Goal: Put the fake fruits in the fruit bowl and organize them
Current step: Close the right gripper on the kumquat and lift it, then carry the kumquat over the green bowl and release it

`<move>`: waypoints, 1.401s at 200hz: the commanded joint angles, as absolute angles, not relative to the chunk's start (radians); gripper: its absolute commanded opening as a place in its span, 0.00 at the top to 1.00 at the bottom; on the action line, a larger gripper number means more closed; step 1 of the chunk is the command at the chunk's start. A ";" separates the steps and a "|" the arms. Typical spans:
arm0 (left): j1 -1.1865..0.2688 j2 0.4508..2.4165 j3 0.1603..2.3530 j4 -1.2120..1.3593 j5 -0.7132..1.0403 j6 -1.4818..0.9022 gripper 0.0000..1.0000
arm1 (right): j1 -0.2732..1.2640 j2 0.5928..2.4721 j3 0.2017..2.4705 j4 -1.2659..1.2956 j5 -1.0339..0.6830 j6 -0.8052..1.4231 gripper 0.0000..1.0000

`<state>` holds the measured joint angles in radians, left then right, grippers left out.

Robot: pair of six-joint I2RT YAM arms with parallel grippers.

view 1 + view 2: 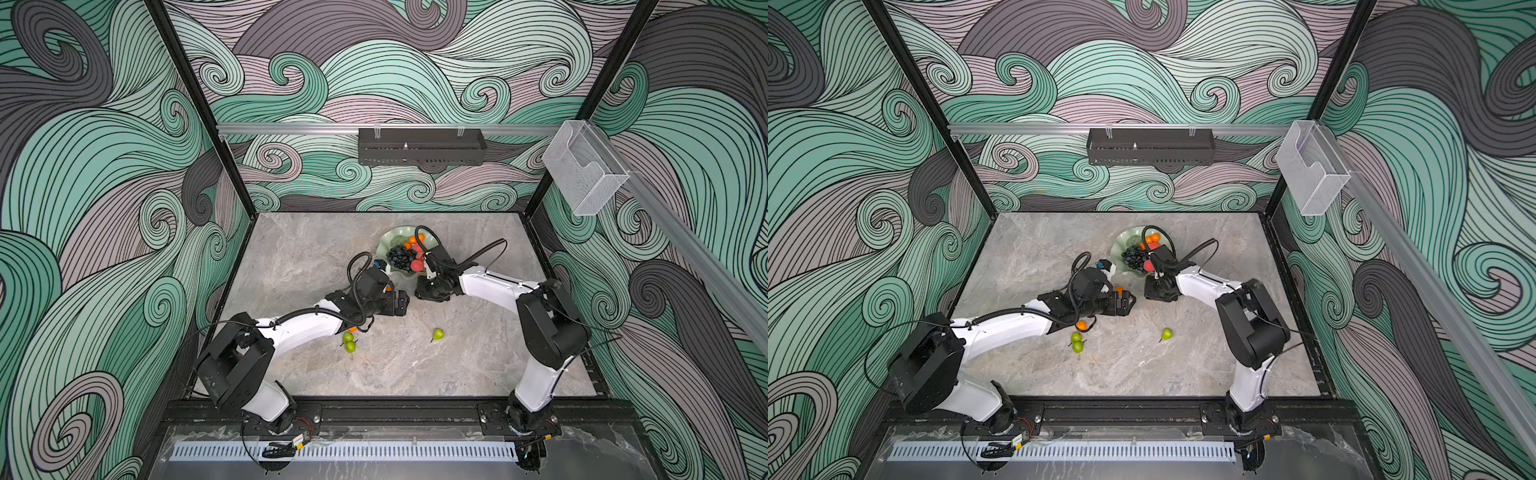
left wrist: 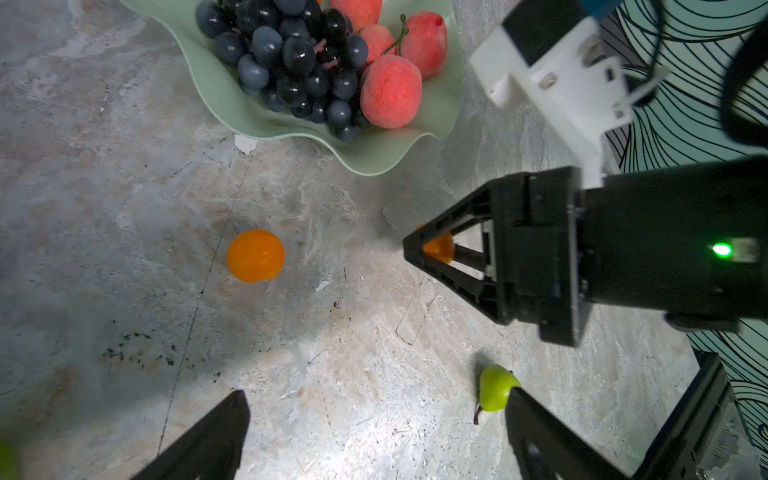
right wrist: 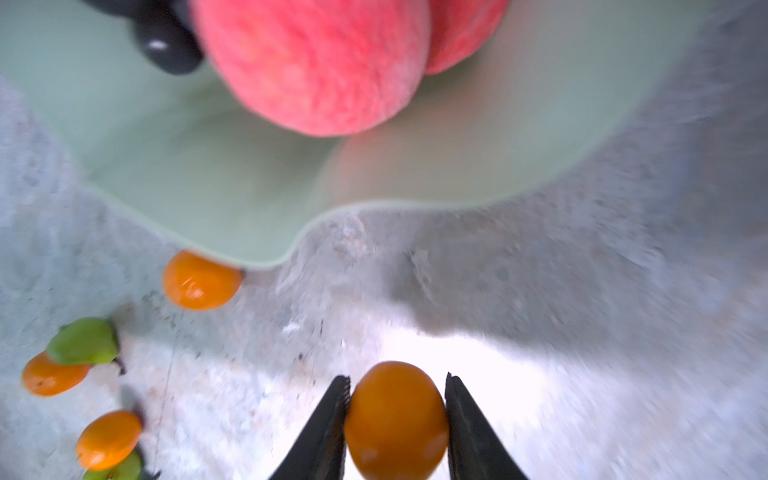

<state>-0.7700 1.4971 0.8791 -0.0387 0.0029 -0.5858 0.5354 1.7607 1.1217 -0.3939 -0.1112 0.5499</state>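
Observation:
The pale green fruit bowl [image 1: 384, 245] holds a dark grape bunch [image 2: 291, 58], peaches [image 2: 390, 91] and oranges [image 1: 417, 239]. My right gripper [image 3: 397, 377] is shut on an orange [image 3: 397, 419] just in front of the bowl's rim [image 3: 249, 232], low over the table. My left gripper [image 2: 374, 409] is open and empty, facing the right gripper [image 2: 411, 249]. A loose orange [image 2: 255, 255] lies on the table near the bowl. One pear [image 1: 438, 333] lies alone. Two pears [image 1: 350, 343] and an orange [image 1: 352, 329] sit beside the left forearm.
The grey marbled table [image 1: 478, 332] is boxed in by patterned walls. A black tray [image 1: 419, 147] hangs on the back rail and a clear box [image 1: 584, 174] on the right rail. The two grippers [image 1: 409, 297] stand tip to tip.

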 commanded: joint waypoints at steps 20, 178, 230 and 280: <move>-0.751 1.483 0.982 -0.081 -0.018 -0.550 0.01 | 0.538 1.617 1.081 -0.447 -0.051 0.525 0.62; -0.572 1.662 1.235 0.000 0.041 -0.525 0.01 | 0.412 1.890 1.578 -0.545 -0.051 0.427 0.65; -0.518 1.765 1.332 0.015 0.083 -0.517 0.01 | 0.391 2.112 1.881 -0.627 -0.031 0.370 0.65; -0.488 1.852 1.406 0.041 0.136 -0.511 0.01 | 0.382 2.315 2.159 -0.698 -0.020 0.311 0.65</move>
<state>-0.5026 1.8164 1.3468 0.0147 0.0940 -0.5297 0.3874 2.2456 2.0590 -0.6331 -0.0391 0.3584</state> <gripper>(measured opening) 0.986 0.357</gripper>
